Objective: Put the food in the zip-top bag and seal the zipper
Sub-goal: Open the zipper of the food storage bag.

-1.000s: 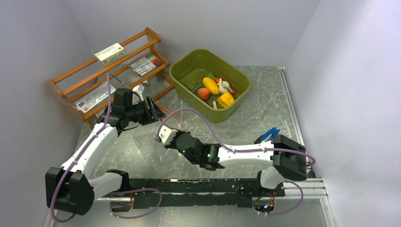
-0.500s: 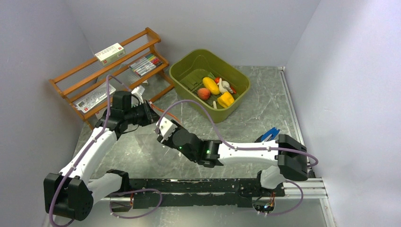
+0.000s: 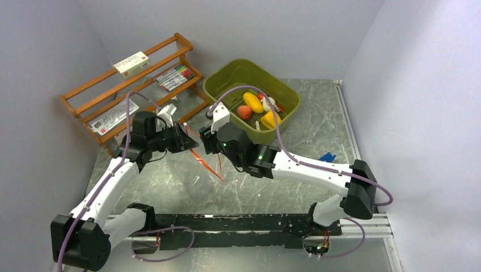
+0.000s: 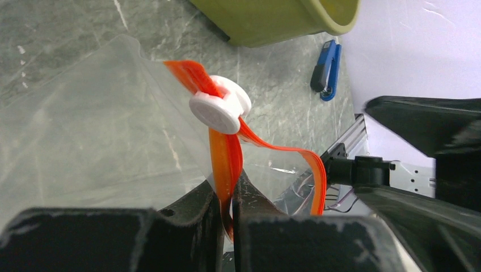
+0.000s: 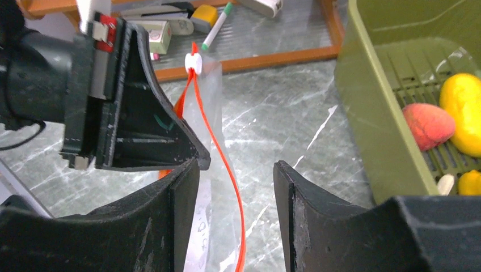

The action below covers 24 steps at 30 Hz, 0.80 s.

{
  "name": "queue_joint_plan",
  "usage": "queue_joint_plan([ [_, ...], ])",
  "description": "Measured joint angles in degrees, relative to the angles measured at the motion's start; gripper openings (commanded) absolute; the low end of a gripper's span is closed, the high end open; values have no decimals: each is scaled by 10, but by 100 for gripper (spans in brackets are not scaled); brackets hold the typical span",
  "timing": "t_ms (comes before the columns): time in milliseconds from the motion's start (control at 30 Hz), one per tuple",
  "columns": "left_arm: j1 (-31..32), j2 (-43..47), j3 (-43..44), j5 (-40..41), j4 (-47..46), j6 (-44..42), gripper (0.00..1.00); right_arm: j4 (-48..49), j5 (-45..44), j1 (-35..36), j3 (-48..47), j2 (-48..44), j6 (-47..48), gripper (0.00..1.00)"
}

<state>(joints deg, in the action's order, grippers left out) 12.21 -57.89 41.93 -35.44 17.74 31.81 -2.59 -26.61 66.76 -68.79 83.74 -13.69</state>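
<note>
One stapler [image 4: 327, 71], perhaps, beyond zip-top bag [image 4: 85, 124]

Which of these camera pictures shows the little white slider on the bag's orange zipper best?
The left wrist view: the white slider sits close and sharp on the zipper. The right wrist view shows it small and far off. In the top external view I cannot find it.

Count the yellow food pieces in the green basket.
2. One yellow piece lies in the middle of the green basket, beside the red-orange round piece; the other yellow piece sits by the basket's near wall. Others may be hidden beneath the pile.
</note>
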Motion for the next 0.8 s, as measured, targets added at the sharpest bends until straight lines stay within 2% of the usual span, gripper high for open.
queue_joint_plan([
  [167, 0, 13, 7, -22, -8, -5, 7, -37, 10, -2, 0, 8, -27, 52],
  [267, 0, 15, 10, -33, -12, -5, 7, -51, 19, -5, 1, 13, -37, 56],
  [333, 0, 15, 13, -41, -15, -5, 7, -55, 27, -7, 2, 13, -41, 48],
  [467, 0, 13, 19, -63, -21, -5, 7, -63, 26, -10, 2, 17, -53, 21],
  [533, 0, 8, 28, -78, -20, -6, 7, -76, 20, -15, 2, 18, -58, 12],
  [667, 0, -14, 84, -89, 18, -25, 7, -113, -17, -38, -4, 15, -61, 0],
  [800, 0, -37, 175, -81, 83, -60, 7, -149, -61, -63, -17, -14, -56, 0],
])
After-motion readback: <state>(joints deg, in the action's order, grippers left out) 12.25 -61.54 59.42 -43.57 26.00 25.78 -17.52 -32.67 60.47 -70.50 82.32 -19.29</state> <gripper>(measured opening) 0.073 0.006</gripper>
